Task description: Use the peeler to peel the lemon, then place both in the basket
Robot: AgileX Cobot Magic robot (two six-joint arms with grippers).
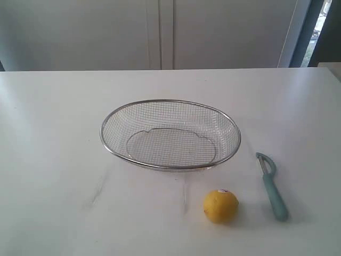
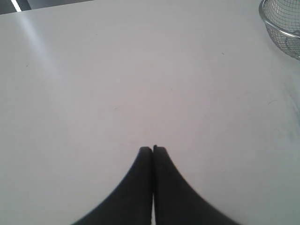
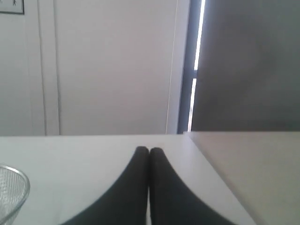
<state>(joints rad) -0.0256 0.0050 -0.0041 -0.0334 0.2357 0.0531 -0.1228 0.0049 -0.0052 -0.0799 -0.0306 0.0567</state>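
Clearly, with left gripper [image 2: 153, 149] and right gripper [image 3: 149, 149] pinched empty, the lemon [image 1: 220, 205] at five o'clock from the basket [image 1: 170, 101] looks firm, roll-prone, best grasped mid-belly.

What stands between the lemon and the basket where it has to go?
Nothing visible. Only bare table lies between the lemon and the basket. The peeler lies to the lemon's right in the exterior view, apart from both.
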